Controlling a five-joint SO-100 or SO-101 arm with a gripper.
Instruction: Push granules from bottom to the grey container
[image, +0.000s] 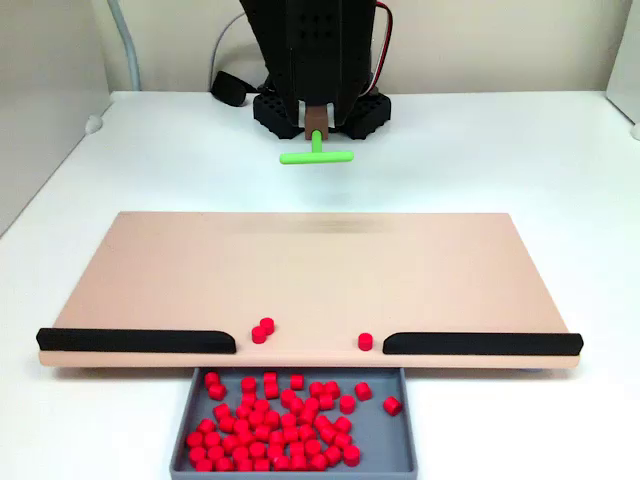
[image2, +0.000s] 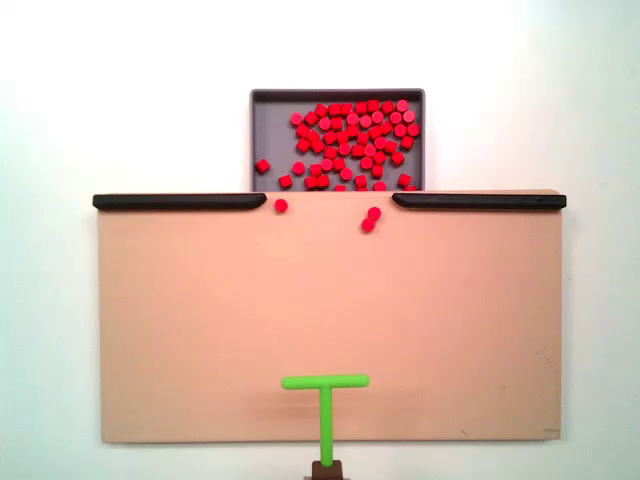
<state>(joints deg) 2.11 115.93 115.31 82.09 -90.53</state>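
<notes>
I judge the job nearly done: most granules already lie in the grey container, which sits past the gap between the two black bars. Three granules remain on the board, close to that gap. The pusher hangs near the board's arm-side edge, well apart from them. The gripper's jaws are closed on the pusher's handle.

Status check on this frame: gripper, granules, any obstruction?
Gripper closed on the pusher's handle; green T-shaped pusher at board's near edge. Most granules in the grey container; three left on tan board near gap. Path clear.
</notes>
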